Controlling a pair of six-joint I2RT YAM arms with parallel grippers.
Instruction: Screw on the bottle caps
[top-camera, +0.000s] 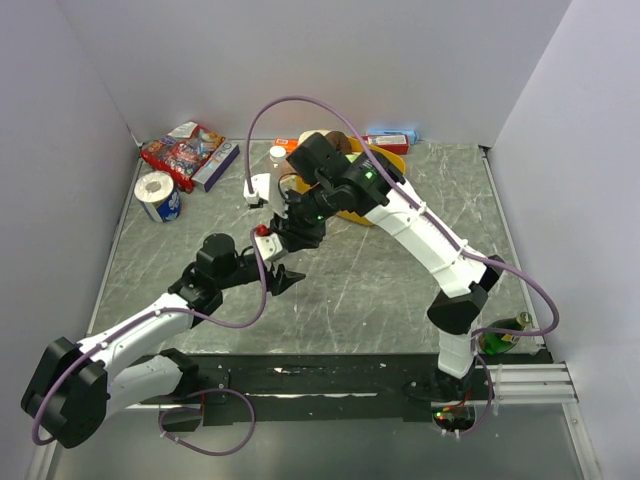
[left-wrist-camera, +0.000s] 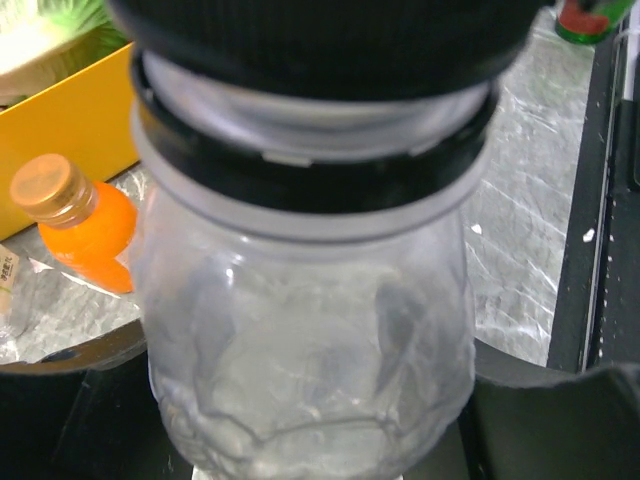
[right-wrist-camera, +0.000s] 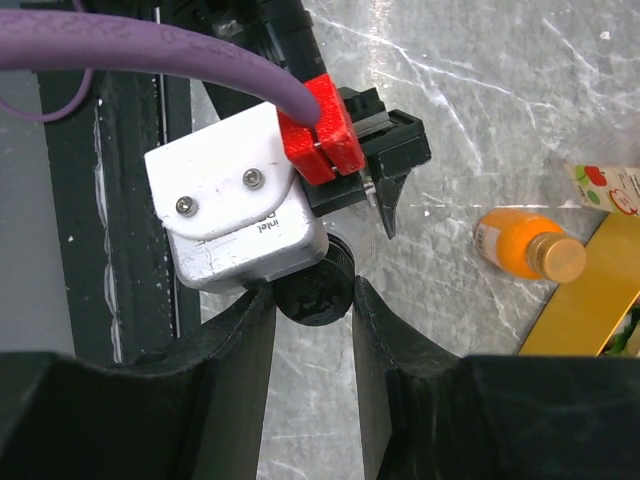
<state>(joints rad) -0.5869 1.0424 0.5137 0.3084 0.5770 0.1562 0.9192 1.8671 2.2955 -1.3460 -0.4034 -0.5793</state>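
A clear, greyish round plastic bottle (left-wrist-camera: 310, 330) has a black ribbed screw cap (left-wrist-camera: 320, 40). A small plastic bottle (left-wrist-camera: 100, 238) holds bright orange drink under a gold cap (left-wrist-camera: 45, 185); a box (left-wrist-camera: 70, 130) is plain yellow. The tabletop (top-camera: 350, 300) is grey with white marble veining.

upright clear greyish bottle (left-wrist-camera: 310, 340), black cap (left-wrist-camera: 320, 40) on its neck, orange bottle (right-wrist-camera: 512, 243) nearby, gold cap (right-wrist-camera: 565, 260) on

white-and-black arms (top-camera: 420, 225), purple cables (top-camera: 300, 98)
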